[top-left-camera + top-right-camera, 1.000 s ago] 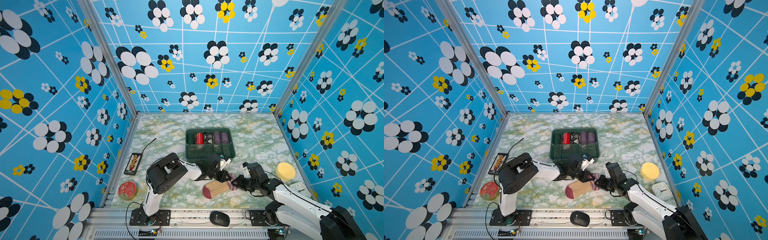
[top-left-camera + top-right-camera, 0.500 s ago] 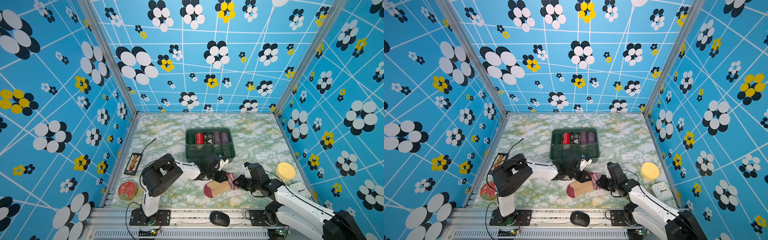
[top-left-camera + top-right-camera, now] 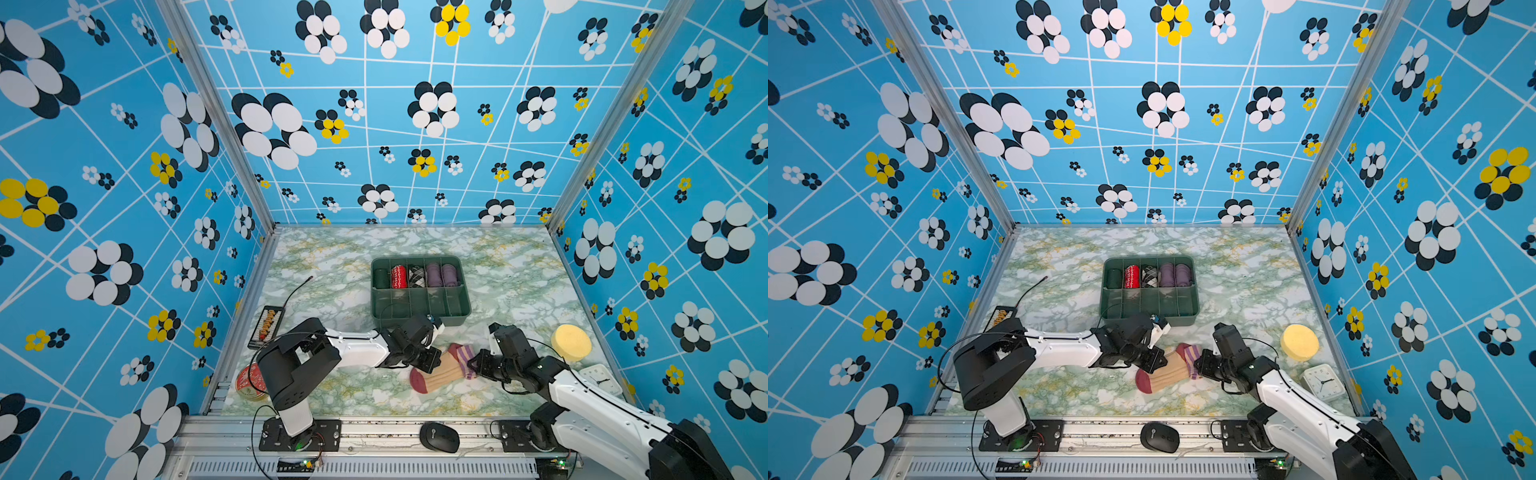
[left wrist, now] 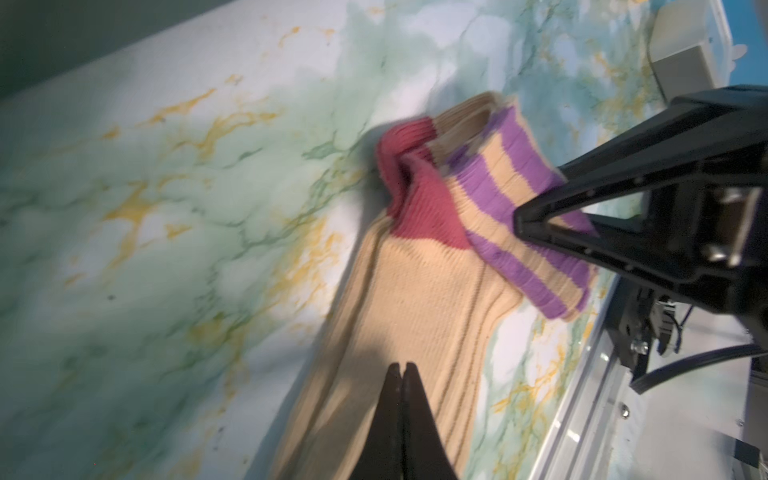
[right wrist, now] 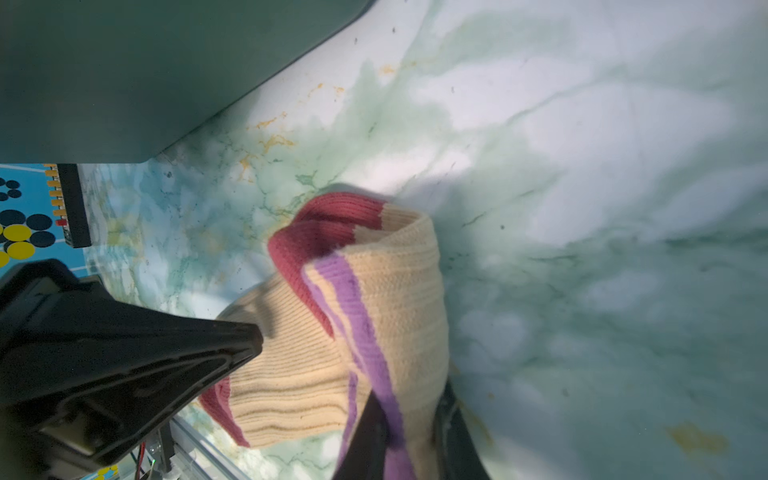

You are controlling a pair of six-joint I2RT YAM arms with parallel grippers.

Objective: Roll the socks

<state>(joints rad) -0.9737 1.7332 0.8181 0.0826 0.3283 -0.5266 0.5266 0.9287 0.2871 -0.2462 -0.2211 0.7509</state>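
Right gripper pinches the striped cuff of the socks, now folded back over the leg at lower centre of both top views; left gripper, shut and empty, has moved level over their middle. Rolling has begun.

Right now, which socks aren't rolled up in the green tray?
The tan socks with maroon toe and purple stripes, lying on the table; the rolled pairs fill the back row of the green tray.

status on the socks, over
Left pincer shut, tip over the socks. Right pincer shut on their striped cuff, folded over. Green tray behind, not touching.
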